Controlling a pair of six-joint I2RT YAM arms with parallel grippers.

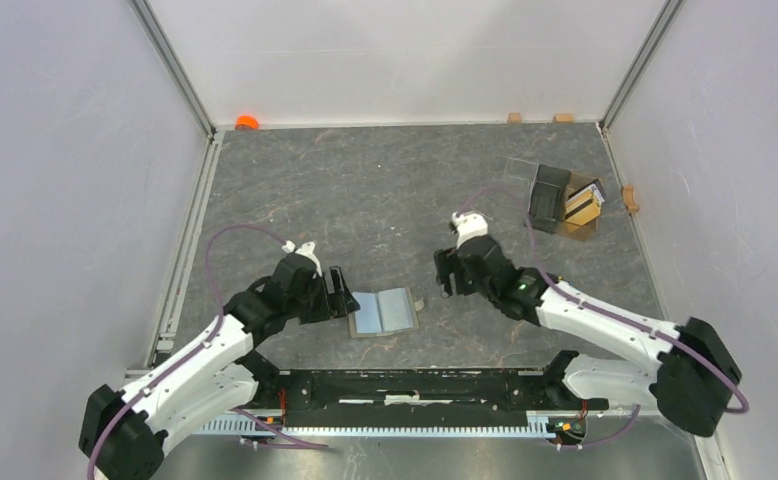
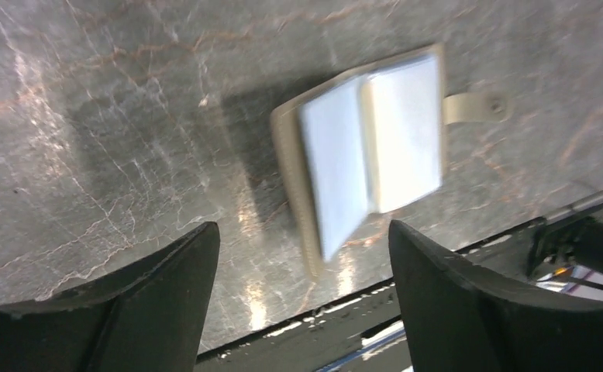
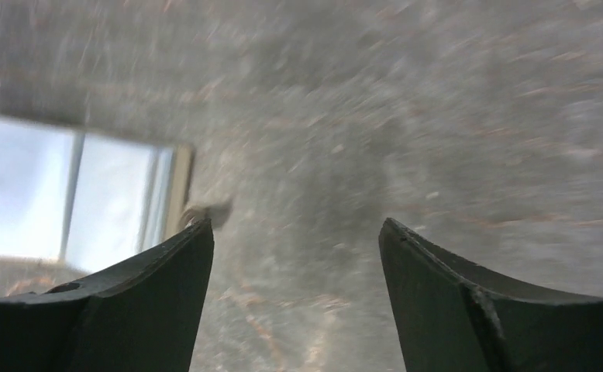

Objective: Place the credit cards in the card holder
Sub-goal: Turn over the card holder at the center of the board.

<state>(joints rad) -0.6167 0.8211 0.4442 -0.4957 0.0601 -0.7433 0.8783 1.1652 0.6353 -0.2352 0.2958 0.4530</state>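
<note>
left gripper (image 1: 343,293): wide open, holds nothing | right gripper (image 1: 445,272): wide open, holds nothing | wallet (image 1: 383,311): lies open between them on the table (image 1: 365,190)

Grey marbled stone-look tabletop (image 1: 365,190), smooth, faintly glossy. Matt khaki leather-like card holder (image 2: 368,151), shiny pale plastic sleeves inside. Matt black plastic on left pincer (image 2: 302,226). Clear plastic box (image 1: 563,200) at two o'clock.

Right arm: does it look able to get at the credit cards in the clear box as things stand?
Probably yes. The right gripper is open and empty, and nothing lies between it and the clear box. The credit cards stand beside its dark compartment, where the walls may crowd a grasp.
</note>
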